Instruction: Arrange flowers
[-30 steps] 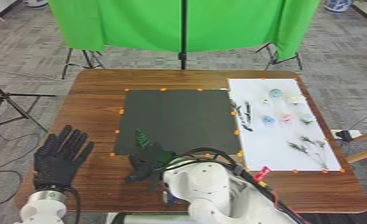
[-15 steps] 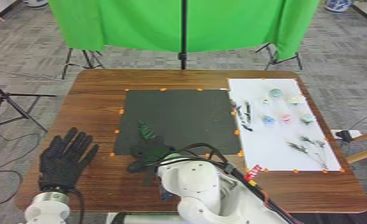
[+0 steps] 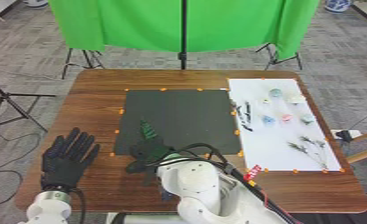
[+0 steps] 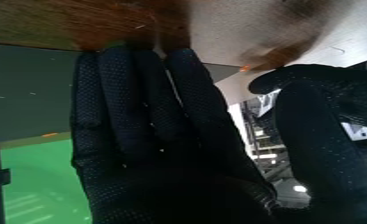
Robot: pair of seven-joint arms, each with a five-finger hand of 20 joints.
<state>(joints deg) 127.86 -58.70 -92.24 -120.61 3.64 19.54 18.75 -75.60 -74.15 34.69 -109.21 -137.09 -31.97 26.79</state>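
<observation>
The fingers of the black-gloved right hand [image 3: 149, 154] are straight, over the near left corner of the flat black mat [image 3: 184, 112]. A long green leaf [image 3: 147, 130] pokes out past them, over the mat. The black-gloved left hand [image 3: 66, 165] is open above the brown wooden table [image 3: 95, 115].

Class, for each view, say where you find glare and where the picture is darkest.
Head view: no strong glare, darkest on the black gloves, as on the left hand. Right wrist view: pale glare on the tabletop, darkest on the right hand towards its wrist.
</observation>
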